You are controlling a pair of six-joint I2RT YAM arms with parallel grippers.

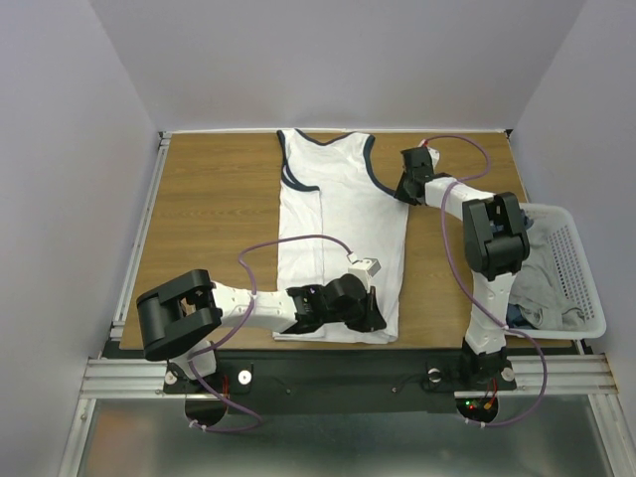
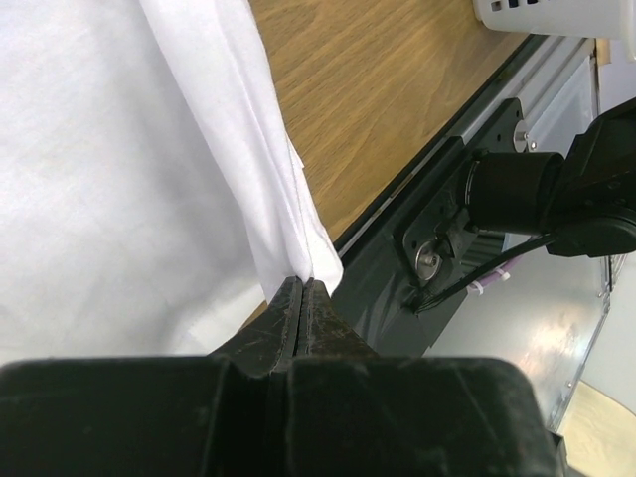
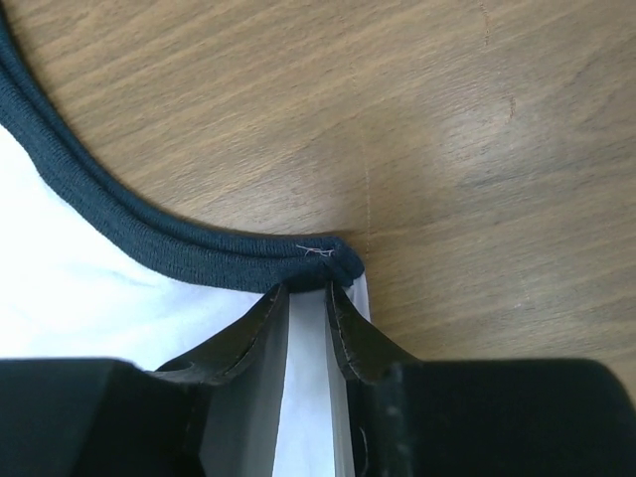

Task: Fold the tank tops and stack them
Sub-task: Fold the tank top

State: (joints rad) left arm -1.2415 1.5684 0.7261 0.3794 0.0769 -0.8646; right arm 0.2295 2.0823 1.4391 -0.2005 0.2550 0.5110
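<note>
The white tank top (image 1: 343,234) with navy-edged neck and armholes lies flat on the table, neck at the far edge. Its left side is folded inward. My left gripper (image 1: 374,318) is shut on the hem's near right corner; in the left wrist view the jaws (image 2: 304,285) pinch the white cloth (image 2: 119,169). My right gripper (image 1: 402,191) sits at the bottom of the right armhole. In the right wrist view its jaws (image 3: 307,291) are slightly open around white cloth just under the bunched navy edge (image 3: 199,253). A grey tank top (image 1: 542,280) and a dark blue one (image 1: 518,316) lie in the basket.
The white mesh basket (image 1: 584,260) stands at the table's right edge, and its corner shows in the left wrist view (image 2: 542,12). Bare wooden table (image 1: 214,214) lies left of the tank top. The metal frame rail (image 1: 328,370) runs along the near edge.
</note>
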